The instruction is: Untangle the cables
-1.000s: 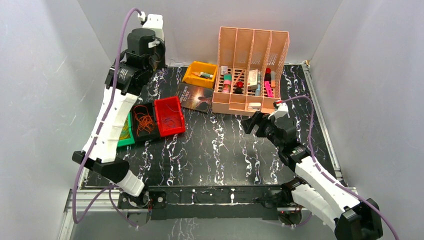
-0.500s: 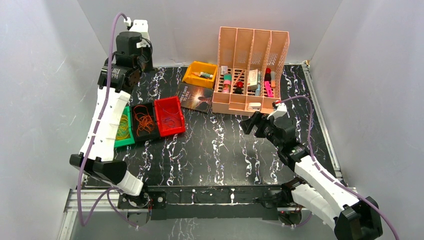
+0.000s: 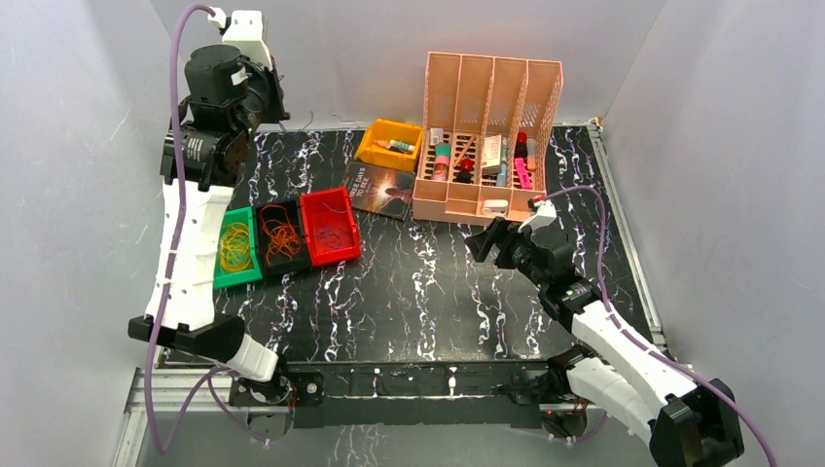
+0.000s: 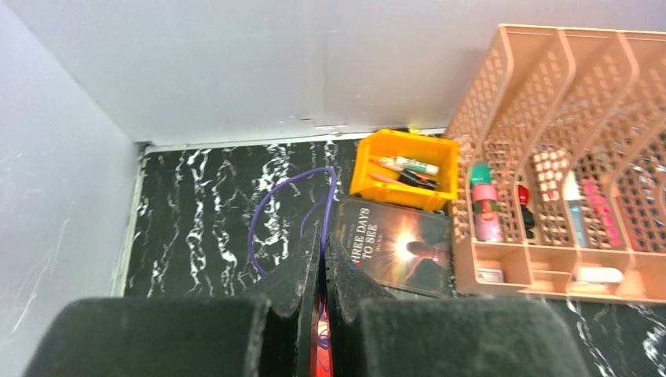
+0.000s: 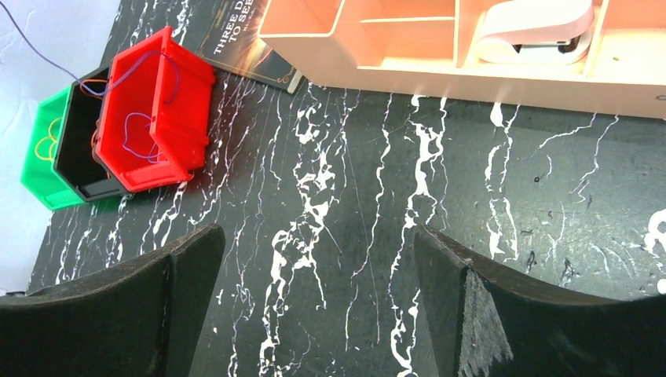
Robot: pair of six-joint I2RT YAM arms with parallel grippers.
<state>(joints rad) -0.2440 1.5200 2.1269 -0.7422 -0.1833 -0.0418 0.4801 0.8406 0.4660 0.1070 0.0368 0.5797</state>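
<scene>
Three small bins stand at the left. The green bin (image 3: 233,249) holds yellow cables, the black bin (image 3: 280,236) orange cables, the red bin (image 3: 329,226) dark purple cables (image 5: 145,129). My left gripper (image 3: 270,95) is raised high over the back left corner. In the left wrist view it (image 4: 323,232) is shut on a purple cable whose loop (image 4: 271,206) sticks out past the fingertips. A thin purple strand (image 5: 31,43) runs up from the red bin (image 5: 157,110). My right gripper (image 3: 484,241) is open and empty, low over the table right of the bins (image 5: 318,236).
A peach desk organizer (image 3: 491,136) with pens and small items stands at the back right. A yellow bin (image 3: 389,144) and a dark book (image 3: 381,188) lie beside it. Grey walls close in left, back and right.
My left arm has swung up and to the left, lifting the purple cable away from the bins. The green bin has come fully into view. My right arm has barely moved.
</scene>
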